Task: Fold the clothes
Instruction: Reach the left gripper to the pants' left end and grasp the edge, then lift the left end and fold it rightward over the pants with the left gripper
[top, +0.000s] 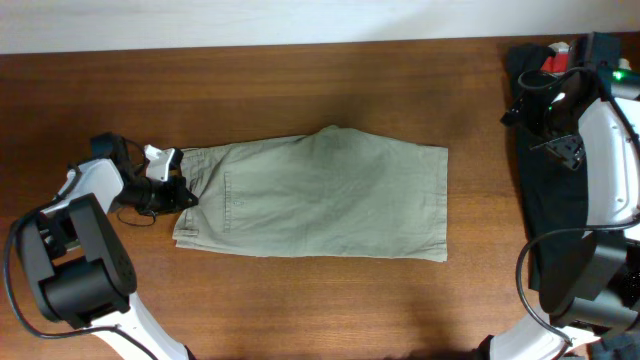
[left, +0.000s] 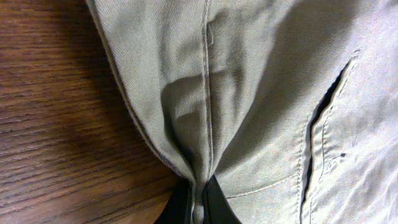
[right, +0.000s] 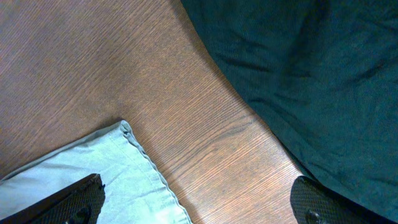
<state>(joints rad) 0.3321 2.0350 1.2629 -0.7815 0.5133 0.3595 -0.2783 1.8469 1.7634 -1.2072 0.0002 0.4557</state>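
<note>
A pair of khaki shorts (top: 320, 195) lies flat across the middle of the wooden table, waistband to the left. My left gripper (top: 186, 197) sits at the waistband edge. In the left wrist view its fingers (left: 198, 205) are shut on a pinched fold of the shorts (left: 249, 93). My right gripper (top: 522, 102) is at the far right, above the table. In the right wrist view it is open and empty (right: 199, 202), over bare wood between a corner of the shorts (right: 81, 165) and a dark garment (right: 298, 74).
The dark garment (top: 552, 200) lies along the right edge of the table, partly under the right arm. A pale wall runs along the far edge. Bare wood (top: 300, 90) surrounds the shorts.
</note>
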